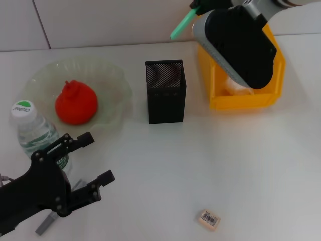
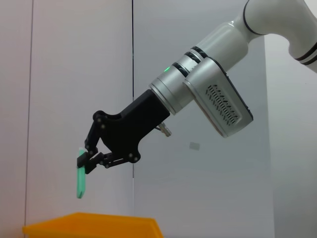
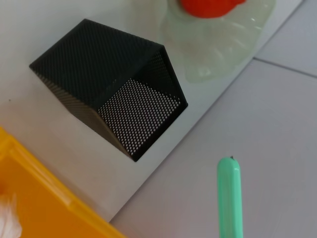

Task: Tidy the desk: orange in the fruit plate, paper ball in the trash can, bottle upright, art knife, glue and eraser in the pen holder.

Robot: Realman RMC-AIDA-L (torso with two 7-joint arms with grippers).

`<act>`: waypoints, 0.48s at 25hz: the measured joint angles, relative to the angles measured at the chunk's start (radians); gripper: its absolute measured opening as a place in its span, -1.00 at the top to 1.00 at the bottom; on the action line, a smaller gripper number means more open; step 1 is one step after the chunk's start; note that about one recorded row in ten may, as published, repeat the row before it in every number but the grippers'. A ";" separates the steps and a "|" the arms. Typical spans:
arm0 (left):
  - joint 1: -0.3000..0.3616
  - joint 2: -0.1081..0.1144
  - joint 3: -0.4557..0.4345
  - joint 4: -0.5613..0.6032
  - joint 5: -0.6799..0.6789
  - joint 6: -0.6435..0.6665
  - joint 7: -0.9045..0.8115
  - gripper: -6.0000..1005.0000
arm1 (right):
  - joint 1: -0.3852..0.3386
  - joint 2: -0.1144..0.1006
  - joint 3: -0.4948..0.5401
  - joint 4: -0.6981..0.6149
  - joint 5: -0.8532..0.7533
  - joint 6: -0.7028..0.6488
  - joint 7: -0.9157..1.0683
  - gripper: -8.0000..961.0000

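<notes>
Head view: the right gripper hangs over the desk's far edge beside the trash can, pinching a green art knife. The paper ball lies in the can. The orange sits in the fruit plate; the bottle stands upright. The left gripper hovers low, fingers spread. The eraser lies alone on open desk.

Left wrist view: fingers clamp the knife's top.

Right wrist view: the pen holder gapes up and to the left of the knife
</notes>
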 joint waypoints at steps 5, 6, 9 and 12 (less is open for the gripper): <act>0.004 0.002 0.013 0.003 0.003 0.007 -0.004 -0.62 | 0.023 -0.001 -0.028 0.028 0.000 0.007 -0.018 0.84; 0.004 0.003 0.023 0.005 0.003 0.008 -0.011 -0.62 | 0.026 0.000 -0.030 0.034 0.000 0.008 -0.025 0.84; 0.004 0.004 0.040 0.008 0.004 0.008 -0.023 -0.62 | 0.035 -0.001 -0.031 0.047 0.000 0.008 -0.040 0.84; 0.002 0.004 0.059 0.009 0.004 0.008 -0.036 -0.62 | 0.044 -0.005 -0.038 0.069 0.000 0.015 -0.070 0.84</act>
